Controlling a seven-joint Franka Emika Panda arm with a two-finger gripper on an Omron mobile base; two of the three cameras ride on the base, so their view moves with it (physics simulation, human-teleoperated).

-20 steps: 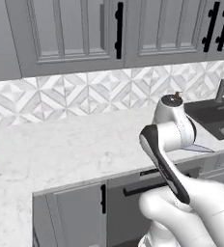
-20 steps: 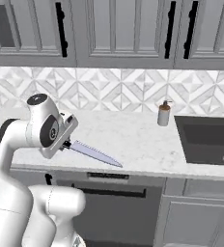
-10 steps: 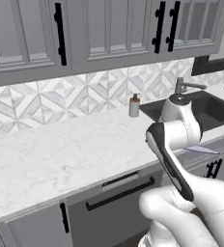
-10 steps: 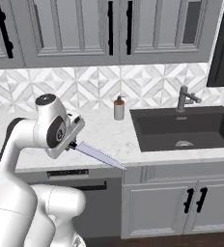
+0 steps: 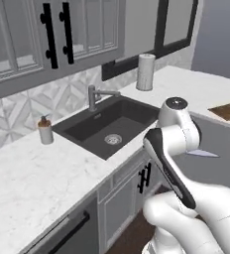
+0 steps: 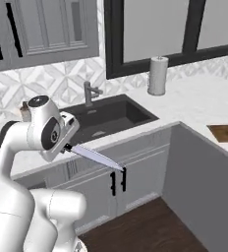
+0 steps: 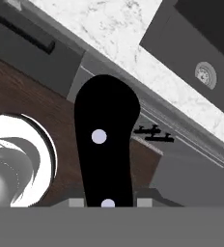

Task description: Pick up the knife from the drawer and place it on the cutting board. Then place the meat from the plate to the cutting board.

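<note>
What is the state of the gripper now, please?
Gripper: shut on the knife, gripping its black handle; the blade points out, away from the arm.

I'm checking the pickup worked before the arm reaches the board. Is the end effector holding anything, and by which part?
Yes: the end effector holds the knife by its black handle, with the silver blade sticking out free.
</note>
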